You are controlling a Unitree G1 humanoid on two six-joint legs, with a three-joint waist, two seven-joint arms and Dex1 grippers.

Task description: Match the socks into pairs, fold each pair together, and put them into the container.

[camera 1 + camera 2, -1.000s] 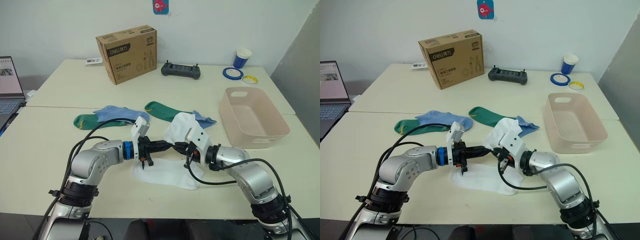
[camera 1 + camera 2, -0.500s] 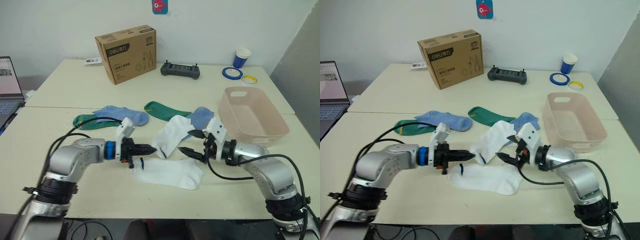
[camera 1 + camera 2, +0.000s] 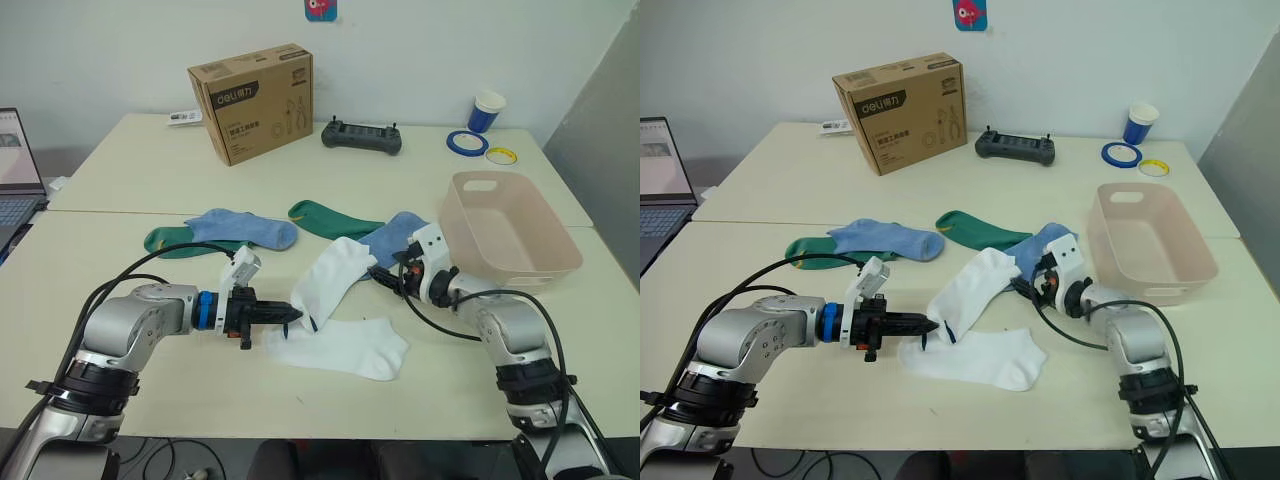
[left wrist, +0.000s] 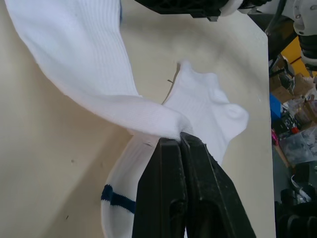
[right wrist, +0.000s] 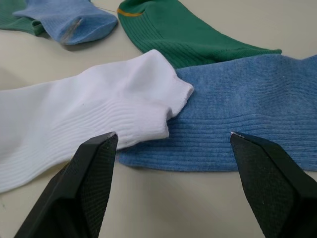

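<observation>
Two grippers are seen low over the table [image 3: 120, 270]. Left gripper [image 3: 296, 315] is clenched on one end of a white sock [image 3: 330, 283]; in the left wrist view the black fingers [image 4: 171, 198] are pressed together with a bunched fold of fabric pinched at their tips. That sock is stretched from the pinch toward the right gripper [image 3: 385, 275], whose jaws are spread wide and grip nothing, its far end resting on a light blue sock [image 5: 247, 129]. A second white sock [image 3: 345, 348] is laid flat just under and beside the held one, a dark blue stripe visible at one end. Further back, a dark green sock [image 3: 330, 220], another light blue sock [image 3: 245, 230] and a second green sock [image 3: 170, 242] are spread on the table. The pale pink basin [image 3: 560, 262] is set to the right, near the right arm. A cardboard box [image 3: 252, 102] is placed at the rear.
</observation>
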